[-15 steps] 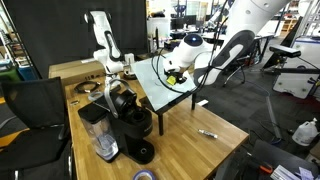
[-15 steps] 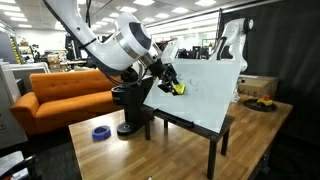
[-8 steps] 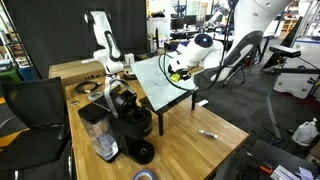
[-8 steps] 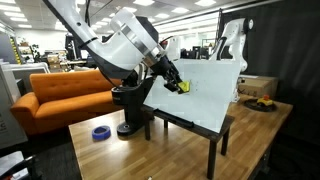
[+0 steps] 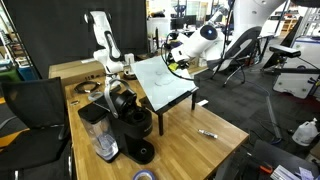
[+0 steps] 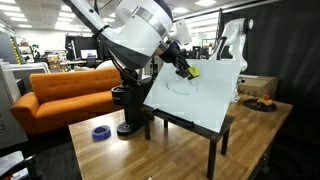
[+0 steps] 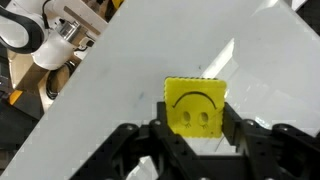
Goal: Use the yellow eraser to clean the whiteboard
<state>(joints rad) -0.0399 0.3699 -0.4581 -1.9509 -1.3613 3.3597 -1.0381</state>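
Note:
The whiteboard (image 5: 165, 84) stands tilted on a black stand on the wooden table and also shows in the exterior view (image 6: 203, 98). My gripper (image 7: 194, 128) is shut on the yellow eraser (image 7: 194, 106), a small square with a smiley face. The eraser is held at the board's surface (image 7: 140, 70). In both exterior views the gripper (image 5: 177, 62) (image 6: 186, 68) holds the eraser (image 6: 192, 71) near the board's upper edge. A faint drawn line shows on the board below the eraser. I cannot tell whether the eraser touches the board.
A black coffee machine (image 5: 131, 118) stands beside the board. A black-and-white marker pen (image 5: 208, 132) lies on the wooden table (image 5: 190, 150). A blue tape roll (image 6: 101, 133) lies near the table's corner. An orange sofa (image 6: 55, 95) stands beyond.
My gripper has moved with the eraser up the board, from its middle toward the upper edge. The board has not moved.

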